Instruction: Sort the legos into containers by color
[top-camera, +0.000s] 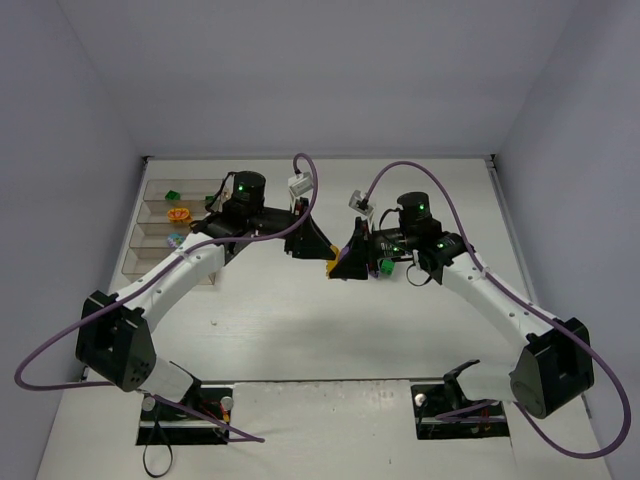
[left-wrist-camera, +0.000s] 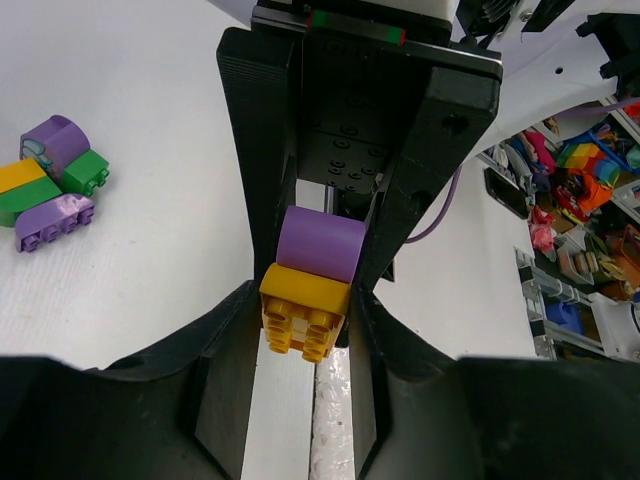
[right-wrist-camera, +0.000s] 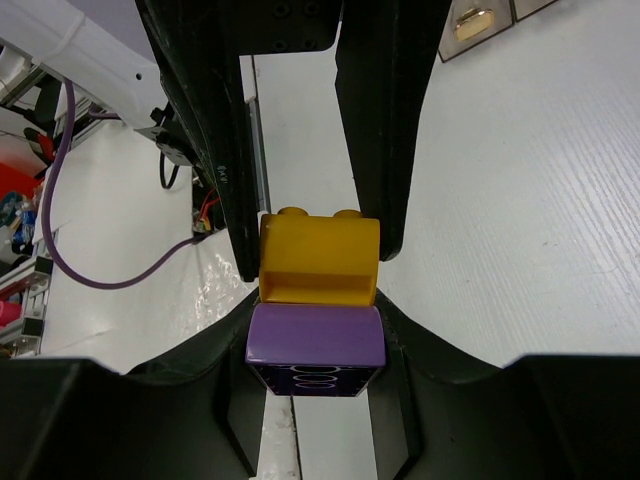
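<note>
A yellow brick (left-wrist-camera: 305, 312) and a purple brick (left-wrist-camera: 320, 245) are joined as one stack, held in the air between both grippers. My left gripper (left-wrist-camera: 305, 325) is shut on the yellow brick. My right gripper (right-wrist-camera: 315, 350) is shut on the purple brick (right-wrist-camera: 315, 335), with the yellow brick (right-wrist-camera: 320, 258) beyond it. In the top view the left gripper (top-camera: 316, 250) and the right gripper (top-camera: 346, 262) meet tip to tip at mid table, with a bit of yellow (top-camera: 328, 266) showing. The clear containers (top-camera: 150, 250) stand at the far left, holding green (top-camera: 172, 194), orange (top-camera: 179, 213) and teal (top-camera: 175, 240) bricks.
A loose cluster of purple, green and yellow bricks (left-wrist-camera: 52, 180) lies on the table under the right arm. A green brick (top-camera: 385, 267) of it shows in the top view. Purple cables loop over both arms. White walls close in the table.
</note>
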